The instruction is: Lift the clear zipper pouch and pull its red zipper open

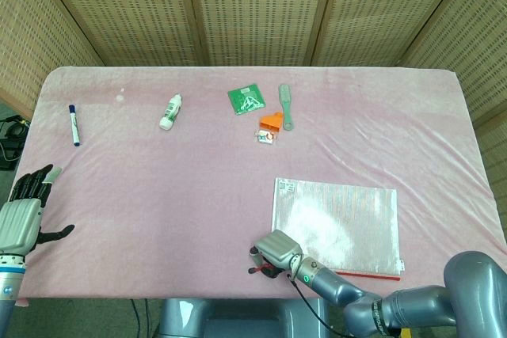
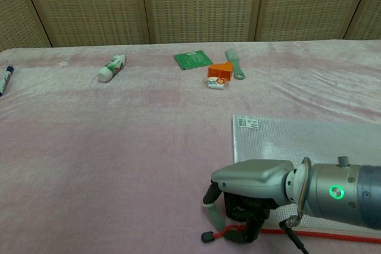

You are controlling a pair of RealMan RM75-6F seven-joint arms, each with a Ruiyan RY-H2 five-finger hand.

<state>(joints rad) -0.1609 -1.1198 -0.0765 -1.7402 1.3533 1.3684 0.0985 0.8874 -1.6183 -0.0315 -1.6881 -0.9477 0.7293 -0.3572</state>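
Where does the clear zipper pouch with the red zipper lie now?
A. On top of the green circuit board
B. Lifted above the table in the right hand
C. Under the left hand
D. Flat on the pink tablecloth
D: the clear zipper pouch lies flat on the pink tablecloth, with the right hand at the end of its red zipper.

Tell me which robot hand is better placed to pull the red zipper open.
Right. The right robot hand is already down at the red zipper pull; the left robot hand hovers open far across the table.
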